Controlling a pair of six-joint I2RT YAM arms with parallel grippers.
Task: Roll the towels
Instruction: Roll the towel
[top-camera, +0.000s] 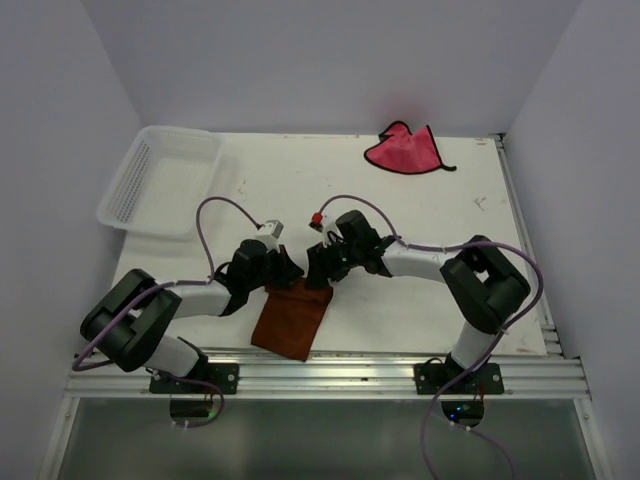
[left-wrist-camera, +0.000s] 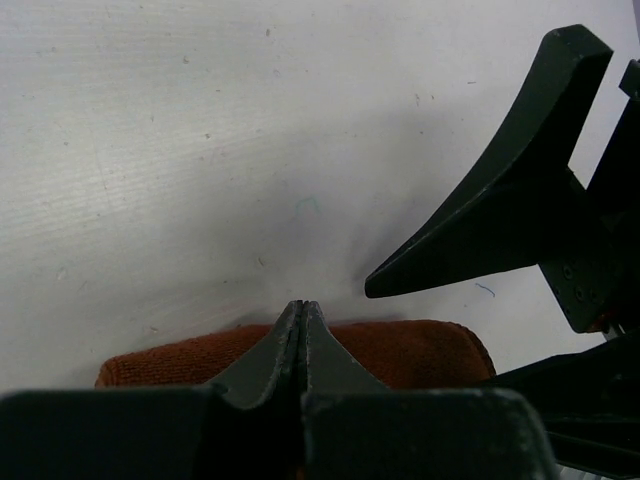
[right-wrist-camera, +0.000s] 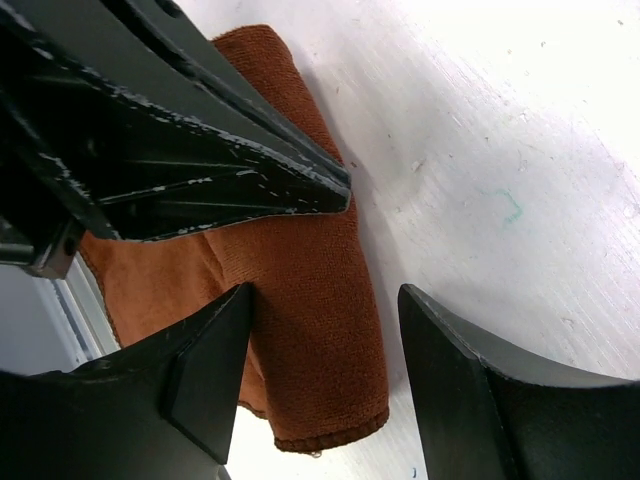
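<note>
the rust-orange towel (top-camera: 292, 320) lies at the lower centre of the overhead view, near the front edge of the worktop (top-camera: 300, 190), with its upper end turned over into a thick fold. the left fingers (left-wrist-camera: 270, 362) are pressed together, tips at that fold; i cannot tell whether any cloth is pinched between them. the right fingers (right-wrist-camera: 460, 390) stand wide apart, straddling one end of the fold without gripping it.

to roll well, i judge that both sets of fingers should work the fold level with each other. they should press it lightly down and turn it evenly toward the bottom of the frame, so the roll comes out tight and not skewed.

count: two towels, this one and a pink-red towel (top-camera: 405, 150) lying at the upper right, well apart; one white mesh basket (top-camera: 128, 185) at the upper left; two arms.
</note>
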